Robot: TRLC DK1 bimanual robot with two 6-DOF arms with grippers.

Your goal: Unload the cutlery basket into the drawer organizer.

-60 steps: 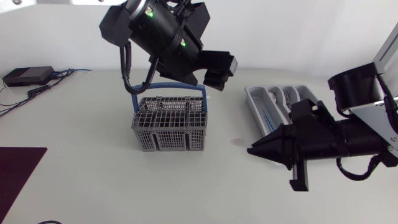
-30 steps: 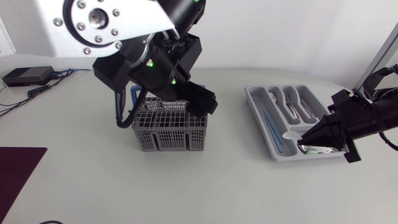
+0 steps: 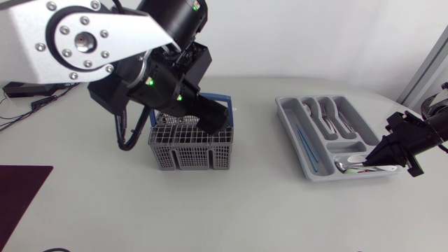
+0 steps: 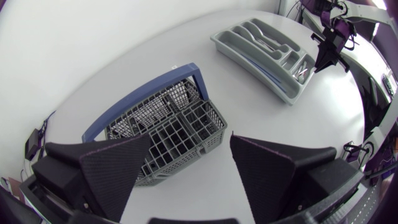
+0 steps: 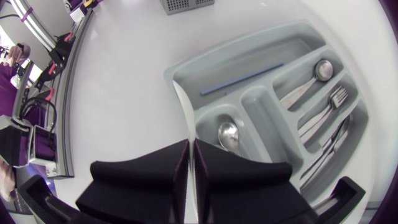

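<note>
Grey plastic, the drawer organizer [image 3: 289,120] held a spoon [image 3: 348,166] in its short compartment, just ahead of the right jaws, which half a second before had carried another, white spoon above the same spot. Those jaws stood drawn almost together with the white spoon seen between them, their tips at the organizer's rim, so the piece looked about to be delivered. Meanwhile the left arm [image 3: 157,73] had turned and sunk a little over the cutlery basket [image 3: 189,145]. Its jaws were spread wide and empty, and the left wrist view showed the basket's grid just ahead of and below them. That suggested one unloading cycle was about to close and the next pick was being set up, though whether any cutlery remained in the basket's cells could not be made out.
</note>
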